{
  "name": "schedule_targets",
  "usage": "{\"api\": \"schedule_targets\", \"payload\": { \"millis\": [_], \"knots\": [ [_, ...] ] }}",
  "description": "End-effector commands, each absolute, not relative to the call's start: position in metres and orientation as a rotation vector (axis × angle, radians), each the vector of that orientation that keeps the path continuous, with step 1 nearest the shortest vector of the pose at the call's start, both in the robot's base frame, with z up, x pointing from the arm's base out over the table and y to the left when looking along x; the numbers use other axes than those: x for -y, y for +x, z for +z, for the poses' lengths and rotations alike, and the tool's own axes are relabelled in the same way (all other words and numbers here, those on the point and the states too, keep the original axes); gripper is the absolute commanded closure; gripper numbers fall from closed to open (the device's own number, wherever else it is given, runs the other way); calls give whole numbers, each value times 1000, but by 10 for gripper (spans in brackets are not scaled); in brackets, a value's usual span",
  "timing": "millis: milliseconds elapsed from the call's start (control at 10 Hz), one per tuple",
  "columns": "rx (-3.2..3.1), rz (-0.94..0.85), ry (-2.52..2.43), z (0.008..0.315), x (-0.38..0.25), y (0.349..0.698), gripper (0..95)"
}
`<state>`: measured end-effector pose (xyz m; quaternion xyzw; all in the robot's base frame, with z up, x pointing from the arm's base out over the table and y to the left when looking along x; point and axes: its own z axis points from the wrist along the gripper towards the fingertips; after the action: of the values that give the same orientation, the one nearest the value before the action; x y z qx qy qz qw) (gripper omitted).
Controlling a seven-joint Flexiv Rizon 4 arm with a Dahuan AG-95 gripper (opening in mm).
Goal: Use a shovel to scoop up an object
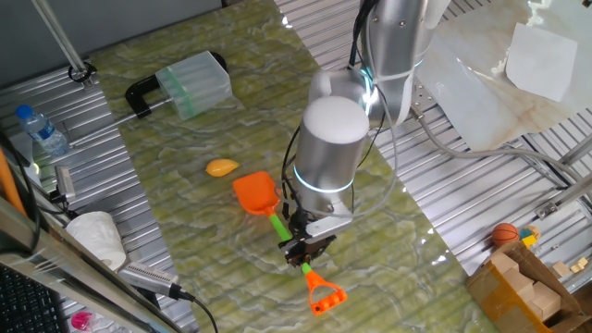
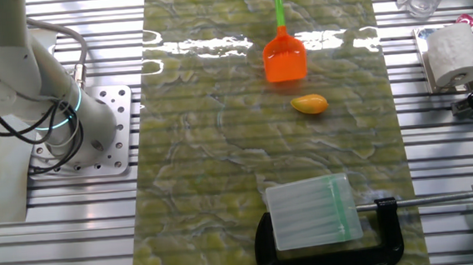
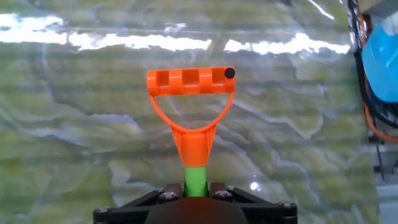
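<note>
The shovel (image 1: 277,217) lies over the green marbled mat, its orange blade (image 1: 255,192) toward the object and its orange D-handle (image 1: 326,296) toward the near edge. My gripper (image 1: 303,247) is shut on the green shaft just ahead of the handle. In the hand view the shaft (image 3: 195,179) sits between the two fingers and the D-handle (image 3: 191,84) sticks out beyond them. The object (image 1: 221,167), a small yellow-orange oval lump, rests on the mat a short way past the blade; the other fixed view shows the blade (image 2: 285,60) and the object (image 2: 309,104) apart.
A clear plastic box (image 1: 193,84) held in a black C-clamp (image 1: 143,96) stands at the mat's far end. A water bottle (image 1: 42,130) and a paper roll (image 1: 97,236) sit on the metal table at left. A small basketball-like ball (image 1: 504,234) lies by wooden blocks at right.
</note>
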<state>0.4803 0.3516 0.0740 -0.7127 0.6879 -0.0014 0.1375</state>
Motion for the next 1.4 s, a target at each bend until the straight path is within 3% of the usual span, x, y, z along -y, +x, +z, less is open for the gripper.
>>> {"api": "schedule_targets", "payload": {
  "millis": [100, 1400],
  "knots": [
    [-1974, -1, -2078, 75, -353, 480, 950],
    [-1877, 94, -2057, 78, -351, 478, 950]
  ]
}}
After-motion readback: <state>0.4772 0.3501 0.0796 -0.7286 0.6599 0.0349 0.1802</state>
